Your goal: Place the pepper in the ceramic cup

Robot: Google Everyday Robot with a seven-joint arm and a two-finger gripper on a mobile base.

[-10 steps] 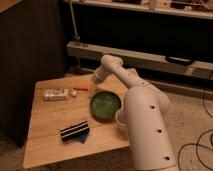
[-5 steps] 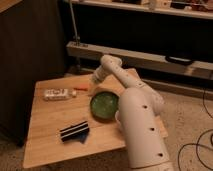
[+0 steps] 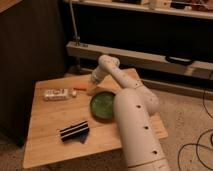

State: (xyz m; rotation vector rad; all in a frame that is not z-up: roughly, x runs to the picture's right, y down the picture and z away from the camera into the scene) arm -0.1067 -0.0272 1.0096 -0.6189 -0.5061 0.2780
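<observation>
The pepper [image 3: 80, 89] is a small orange-red sliver lying on the wooden table [image 3: 50, 120], just right of a white packet. My gripper [image 3: 93, 87] hangs down at the end of the white arm, low over the table. It is right beside the pepper's right end and just behind the green dish. Whether it touches the pepper does not show. The ceramic cup is hidden from view, and the arm's thick lower segment covers the table's right side.
A white rectangular packet [image 3: 56, 93] lies at the table's left rear. A green round dish [image 3: 103, 105] sits in the middle. A black striped object [image 3: 75, 131] lies near the front edge. A dark cabinet stands at left, and shelving runs behind the table.
The arm's big lower segment has shifted a little to the left across the view. The gripper has stayed low beside the pepper. The pepper, packet and dish have not moved.
</observation>
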